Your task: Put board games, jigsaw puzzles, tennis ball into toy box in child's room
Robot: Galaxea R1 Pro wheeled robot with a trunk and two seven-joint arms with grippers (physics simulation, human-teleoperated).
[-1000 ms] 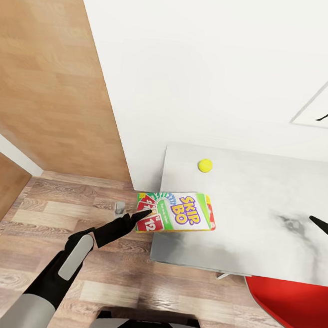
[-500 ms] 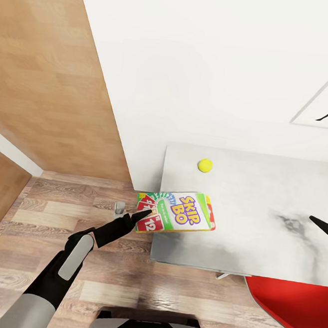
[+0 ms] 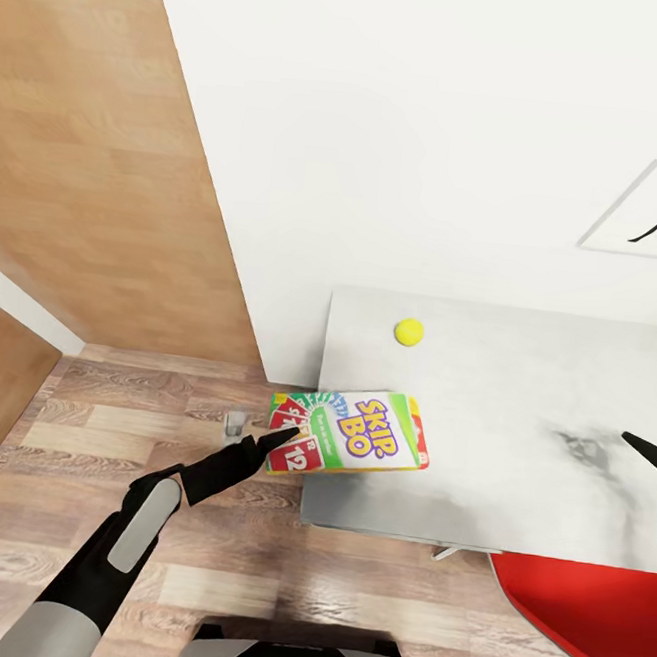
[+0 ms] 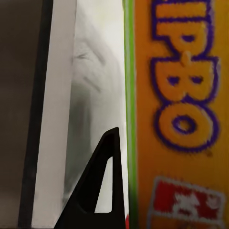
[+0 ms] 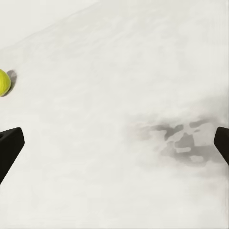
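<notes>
Gripping the SKIP BO box (image 3: 351,433) by its left end, left gripper (image 3: 283,438) carries it level over the table (image 3: 514,487), clear of the far ball (image 3: 409,331); right gripper (image 5: 114,143) hangs open.

The board game (image 3: 351,433) reads "SKIP BO", with "12" on a printed red card.

The SKIP BO box (image 3: 350,434) is white, with a green border, red number cards and yellow-orange letters outlined in purple. The ball (image 3: 409,331) is yellow-green. The surface (image 3: 524,388) is pale grey with darker smudges. The left tool (image 3: 276,436) is black. The chair (image 3: 582,619) is red, the floor (image 3: 109,418) grey-brown planks, the wall (image 3: 408,125) white.
</notes>
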